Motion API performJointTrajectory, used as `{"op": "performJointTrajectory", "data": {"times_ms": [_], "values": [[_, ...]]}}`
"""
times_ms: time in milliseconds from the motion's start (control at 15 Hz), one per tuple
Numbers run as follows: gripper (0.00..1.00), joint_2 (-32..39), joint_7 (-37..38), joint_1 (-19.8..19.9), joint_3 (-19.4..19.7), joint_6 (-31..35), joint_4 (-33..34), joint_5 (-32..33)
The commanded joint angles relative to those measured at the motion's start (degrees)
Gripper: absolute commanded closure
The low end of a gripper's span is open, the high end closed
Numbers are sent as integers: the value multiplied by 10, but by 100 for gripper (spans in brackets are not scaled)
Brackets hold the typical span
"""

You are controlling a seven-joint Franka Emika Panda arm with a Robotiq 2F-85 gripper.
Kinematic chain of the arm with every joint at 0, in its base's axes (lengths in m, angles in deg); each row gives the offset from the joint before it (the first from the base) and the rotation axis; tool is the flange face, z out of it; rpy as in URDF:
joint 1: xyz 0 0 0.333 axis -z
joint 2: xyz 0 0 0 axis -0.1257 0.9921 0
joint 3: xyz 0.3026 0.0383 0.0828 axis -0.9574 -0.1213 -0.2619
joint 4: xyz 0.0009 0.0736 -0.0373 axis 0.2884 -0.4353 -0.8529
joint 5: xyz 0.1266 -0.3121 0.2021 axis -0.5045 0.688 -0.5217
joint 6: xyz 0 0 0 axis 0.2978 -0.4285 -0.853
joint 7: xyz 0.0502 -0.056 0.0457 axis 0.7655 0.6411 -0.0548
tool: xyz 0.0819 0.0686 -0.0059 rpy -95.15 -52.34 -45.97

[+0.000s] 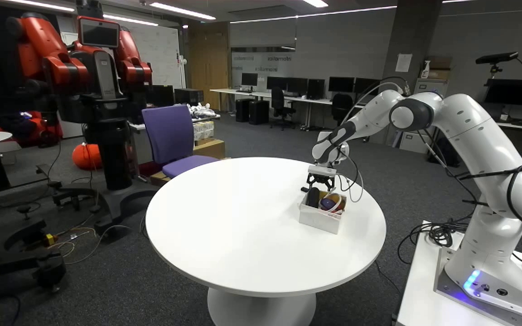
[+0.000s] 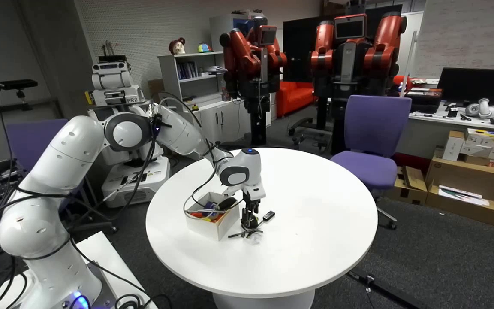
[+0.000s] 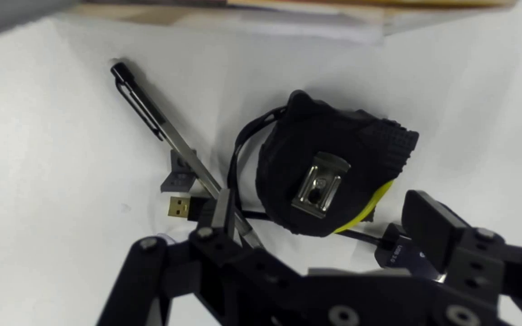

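My gripper (image 3: 320,201) is open, with its two fingers wide apart above the table. A black tape measure (image 3: 283,154) with a metal clip and a yellow edge lies mostly ahead of and between the fingers, not gripped. A grey and black pen (image 3: 184,145) lies left of it and runs under the left finger. A black USB cable has a gold-tipped plug (image 3: 179,207) near the left finger and a USB 3.0 adapter (image 3: 401,253) partly behind the right finger. A small grey bracket (image 3: 180,176) lies by the pen. The gripper also shows in both exterior views (image 1: 321,182) (image 2: 249,214).
A white box (image 1: 320,220) of mixed items stands on the round white table (image 1: 224,226), close beside the gripper; it also shows in an exterior view (image 2: 204,227). Its side crosses the top of the wrist view (image 3: 306,29). A purple chair (image 2: 369,167) stands by the table.
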Motion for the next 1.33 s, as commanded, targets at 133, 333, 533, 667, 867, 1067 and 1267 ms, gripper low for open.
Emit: {"op": "performJointTrajectory", "data": {"times_ms": [133, 333, 533, 667, 867, 1067, 1267], "values": [[0, 3, 27, -6, 4, 13, -1, -2], [0, 11, 29, -11, 6, 15, -3, 4], [0, 22, 34, -18, 8, 17, 0, 8], [26, 23, 30, -18, 7, 25, -1, 7], [47, 11, 26, -17, 8, 36, -9, 4], [47, -23, 9, -10, 8, 39, -34, 2], [47, -78, -18, -2, 5, 37, -71, 0]]}}
